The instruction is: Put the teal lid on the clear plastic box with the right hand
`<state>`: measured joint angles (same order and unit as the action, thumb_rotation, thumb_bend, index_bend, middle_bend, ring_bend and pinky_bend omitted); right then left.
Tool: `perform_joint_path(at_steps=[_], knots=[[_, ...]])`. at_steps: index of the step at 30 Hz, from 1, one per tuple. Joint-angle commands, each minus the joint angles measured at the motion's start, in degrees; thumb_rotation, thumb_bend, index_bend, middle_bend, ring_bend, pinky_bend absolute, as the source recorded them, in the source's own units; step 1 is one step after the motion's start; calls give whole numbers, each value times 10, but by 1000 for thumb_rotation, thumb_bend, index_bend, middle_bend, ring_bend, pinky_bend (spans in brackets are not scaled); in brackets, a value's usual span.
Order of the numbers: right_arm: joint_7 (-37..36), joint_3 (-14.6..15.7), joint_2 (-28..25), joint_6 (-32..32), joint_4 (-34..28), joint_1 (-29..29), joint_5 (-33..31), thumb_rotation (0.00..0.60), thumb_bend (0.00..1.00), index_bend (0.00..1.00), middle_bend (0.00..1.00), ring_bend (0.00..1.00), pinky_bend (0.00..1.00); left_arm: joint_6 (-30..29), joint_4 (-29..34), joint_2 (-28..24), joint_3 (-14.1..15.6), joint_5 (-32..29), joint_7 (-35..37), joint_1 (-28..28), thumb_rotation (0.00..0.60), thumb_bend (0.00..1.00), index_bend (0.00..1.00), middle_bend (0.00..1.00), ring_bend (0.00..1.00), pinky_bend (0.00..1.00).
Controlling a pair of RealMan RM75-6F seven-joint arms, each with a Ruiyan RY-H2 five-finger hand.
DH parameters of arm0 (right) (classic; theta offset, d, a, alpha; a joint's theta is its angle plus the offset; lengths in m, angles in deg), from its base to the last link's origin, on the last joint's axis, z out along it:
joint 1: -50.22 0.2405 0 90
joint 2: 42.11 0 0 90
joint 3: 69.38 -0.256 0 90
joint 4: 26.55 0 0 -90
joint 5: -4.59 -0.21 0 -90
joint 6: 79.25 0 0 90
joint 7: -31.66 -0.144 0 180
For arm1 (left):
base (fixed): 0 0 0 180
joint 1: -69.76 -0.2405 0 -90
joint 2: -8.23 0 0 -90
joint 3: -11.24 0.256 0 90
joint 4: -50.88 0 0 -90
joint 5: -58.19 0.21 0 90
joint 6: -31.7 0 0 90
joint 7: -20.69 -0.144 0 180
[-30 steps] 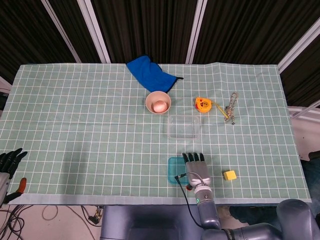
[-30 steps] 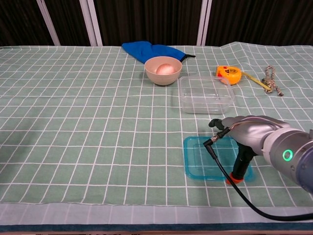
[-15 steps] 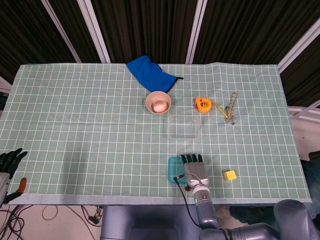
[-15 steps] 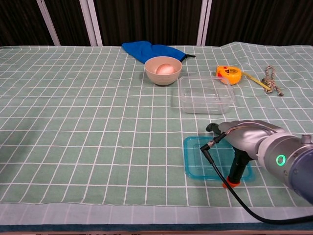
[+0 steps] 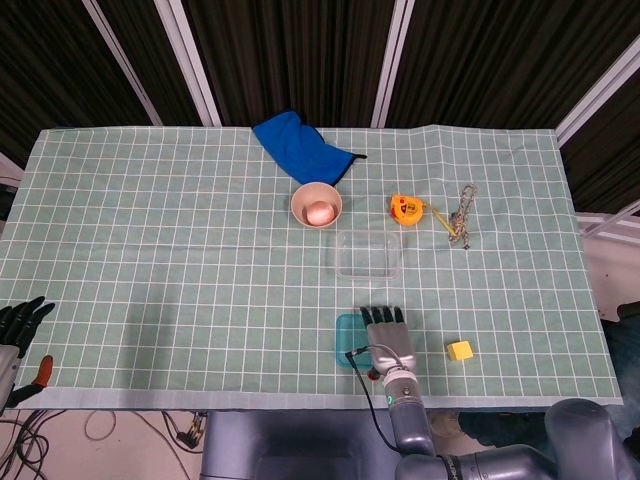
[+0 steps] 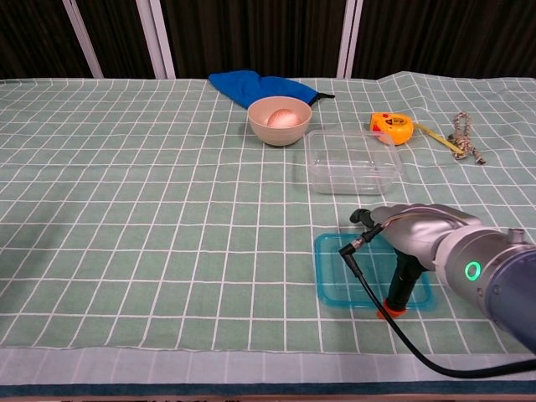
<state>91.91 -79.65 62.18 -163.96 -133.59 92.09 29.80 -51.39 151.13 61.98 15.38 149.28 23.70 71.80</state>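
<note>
Hovering low over the teal lid [image 6: 345, 272], the right hand [image 5: 388, 333] looks set up for a pickup, palm down with fingers stretched forward; whether it grips anything is hard to tell. That lid lies flat on the counter [image 6: 126, 209] just short of the clear plastic box [image 6: 350, 161].

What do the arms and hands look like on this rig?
Right arm: smooth grey shell with a glowing green ring light, an orange thumb tip low down, and a black cable looping off it. Right hand: grey back, black fingers. Left hand: black, at the table's edge, with an orange-red part beside it.
</note>
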Motion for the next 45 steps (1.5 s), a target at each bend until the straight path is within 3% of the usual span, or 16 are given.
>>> perform_joint_path(at_steps=[1,20,32,45], knots=[[0,-1,2,1,3,1,1,600,117,0,118,0,0,0,0,0,0,0,0,0,600,526,63,0,0,0],[4,-9,11,2,15,4,-6,600,117,0,127,0,0,0,1,0,-1,-3,-2,-1,600,526,62,0,0,0],[2,-6,14,3,17,3,-1,600,117,0,222,0,0,1,3,-1,-1,-6,-5,-1,600,526,62,0,0,0],[0,-6,17,8,23,0,-2,600,116,0,223,0,0,2,4,-1,-2,-8,-6,-1,600,526,62,0,0,0]])
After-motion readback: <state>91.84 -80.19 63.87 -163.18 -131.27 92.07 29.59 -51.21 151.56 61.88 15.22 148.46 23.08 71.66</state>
